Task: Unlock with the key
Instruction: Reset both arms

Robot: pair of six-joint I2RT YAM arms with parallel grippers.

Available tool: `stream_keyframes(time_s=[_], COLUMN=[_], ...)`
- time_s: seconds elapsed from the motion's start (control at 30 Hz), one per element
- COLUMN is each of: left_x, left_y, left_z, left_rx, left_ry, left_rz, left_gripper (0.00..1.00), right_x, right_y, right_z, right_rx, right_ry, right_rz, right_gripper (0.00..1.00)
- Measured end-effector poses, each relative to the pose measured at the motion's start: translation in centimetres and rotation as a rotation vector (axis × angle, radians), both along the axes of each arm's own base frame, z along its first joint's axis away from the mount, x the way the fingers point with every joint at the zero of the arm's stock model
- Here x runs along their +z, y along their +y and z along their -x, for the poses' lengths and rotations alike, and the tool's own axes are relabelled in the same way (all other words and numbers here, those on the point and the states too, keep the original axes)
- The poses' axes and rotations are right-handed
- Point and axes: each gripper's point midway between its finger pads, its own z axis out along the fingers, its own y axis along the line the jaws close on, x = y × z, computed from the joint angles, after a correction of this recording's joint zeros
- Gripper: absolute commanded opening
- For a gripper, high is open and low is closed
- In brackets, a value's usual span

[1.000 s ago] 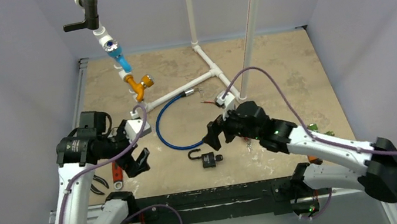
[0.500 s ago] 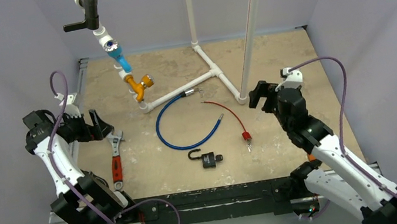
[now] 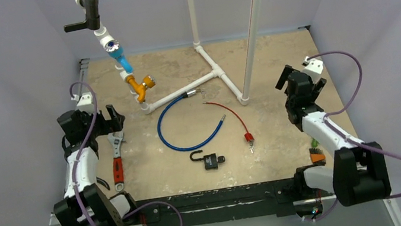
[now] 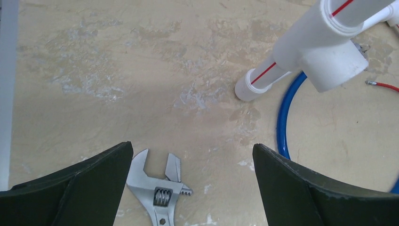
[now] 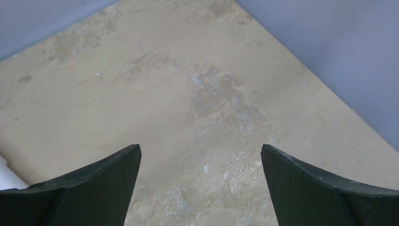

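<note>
The padlock [image 3: 210, 160] lies near the front middle of the table [image 3: 273, 54], just beside the near bend of a blue cable loop [image 3: 167, 139]. Right of it, a red cord [image 3: 231, 111] ends in a red tag [image 3: 248, 137]; the small metal piece there may be the key, too small to tell. White pipework [image 3: 183, 91] stands farther back.

The left gripper [image 3: 110, 119] spreads wide above an adjustable wrench [image 4: 160, 190]. The right gripper [image 3: 301, 79] gapes wide over bare table at the right. Both are well apart from the padlock.
</note>
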Motion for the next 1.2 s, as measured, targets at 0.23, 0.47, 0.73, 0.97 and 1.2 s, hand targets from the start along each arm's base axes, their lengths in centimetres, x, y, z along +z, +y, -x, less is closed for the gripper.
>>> stream_keyframes(time_s=[0.23, 0.47, 0.73, 0.97, 1.2], left_x=[-2.7, -3.8, -4.5, -5.0, -4.2], left_y=[-1.6, -3.7, -7.3, -8.0, -7.8], left_z=[-1.2, -2.0, -3.2, -3.2, -3.5], left_rx=[0.006, -0.03, -0.117, -0.148, -0.143], left_ry=[-0.045, -0.128, -0.274, -0.294, -0.327], left_rz=[0.056, 0.027, -0.053, -0.099, -0.113], left_gripper=[1.0, 1.0, 1.0, 1.0, 1.0], right_x=[-5.0, -4.9, -6.1, -7.7, -4.8], right_y=[0.0, 0.9, 2.7, 4.6, 3.2], right_z=[-0.4, -2.1, -2.7, -1.5, -2.9], right_rx=[0.058, 0.122, 0.201, 0.285, 0.237], right_ry=[0.023, -0.084, -0.122, -0.129, -0.217], right_rz=[0.081, 0.107, 0.168, 0.22, 0.201], right_gripper=[0.99, 0.99, 0.99, 0.99, 0.99])
